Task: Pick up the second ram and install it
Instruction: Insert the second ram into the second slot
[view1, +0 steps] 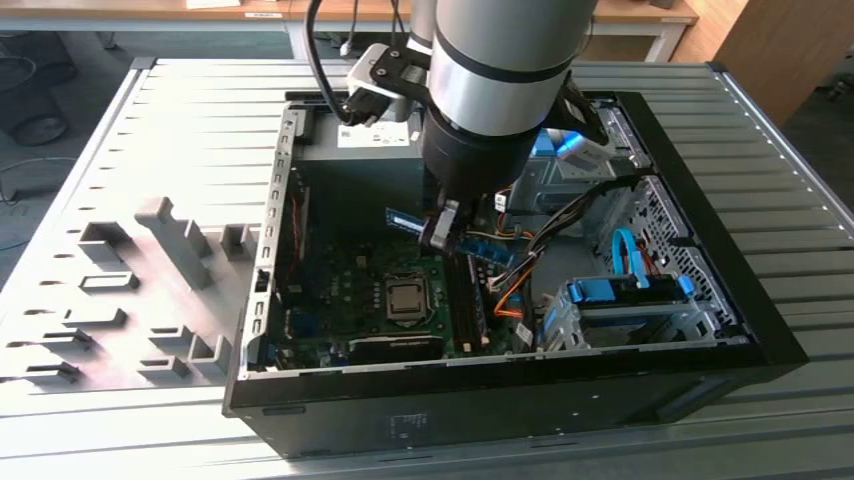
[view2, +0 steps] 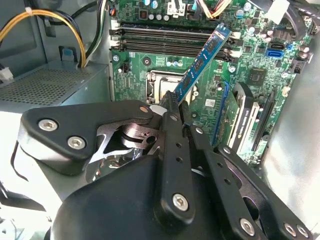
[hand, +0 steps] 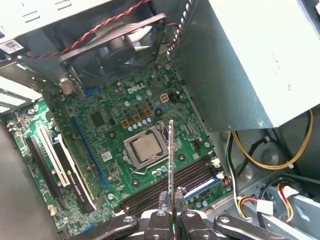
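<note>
Claw (view2: 172, 100) pinches the ram (view2: 202, 62) near its middle, fingers pressed against its two faces. The ram juts out from the fingertips, clear of the motherboard (hand: 115, 125), tilted above the CPU socket (hand: 146, 146) and memory slots (hand: 165, 185). In the first wrist view it shows edge-on (hand: 171, 160), rising from the claw (hand: 171, 197). In the exterior view the claw (view1: 445, 228) hangs inside the open case (view1: 747, 330), ram (view1: 402, 218) crosswise. White lettering on the motherboard beside the fan (hand: 115, 42); small white sticker (hand: 106, 156) near the socket.

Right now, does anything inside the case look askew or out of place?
Only the second ram: the gripper holds it near its middle above the motherboard, angled across the memory slots rather than along them. Nothing looks damaged.
</note>
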